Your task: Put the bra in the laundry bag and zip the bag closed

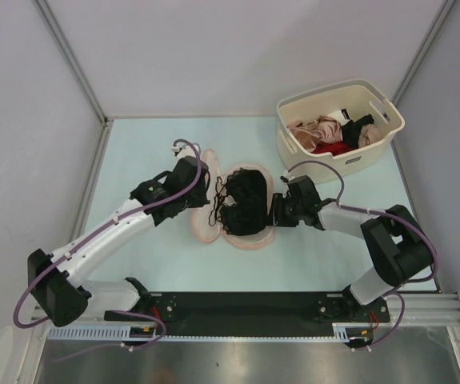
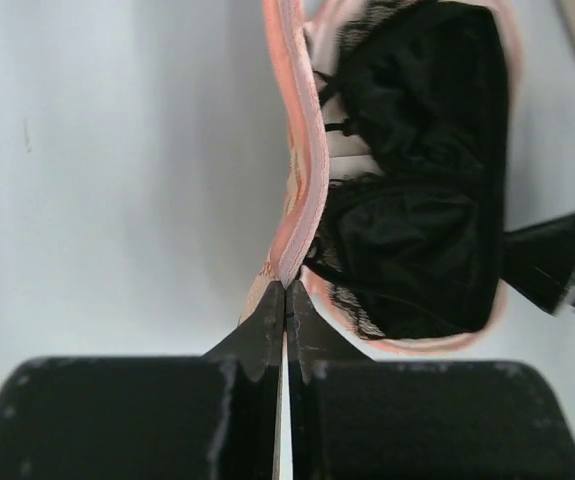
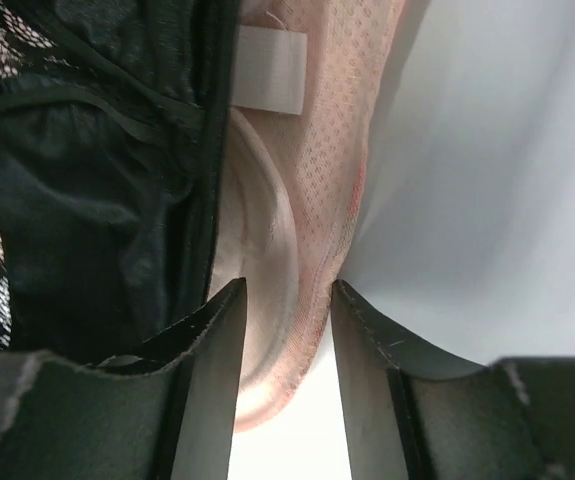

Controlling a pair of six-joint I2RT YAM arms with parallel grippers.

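- Now the bra (image 1: pixel 244 204) lies in the open laundry bag (image 1: pixel 204 230), mid-tabletop (image 1: pixel 150 152).
- My left hand (image 2: pixel 285 300) is pinched tight on the bag's free flap; my right hand (image 3: pixel 287 300) stands parted astride the opposite rim.
- I judge I'm folding the flap over; next, lay it flat, straps inside.
- Only the wrist views show these grips; the top view hides them.

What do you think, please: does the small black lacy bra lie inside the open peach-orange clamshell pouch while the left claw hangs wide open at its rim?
Not quite. The left claw is not wide open: the left wrist view shows it pinched shut on the rim of the peach-orange clamshell pouch. The small black lacy bra does lie inside the open pouch.
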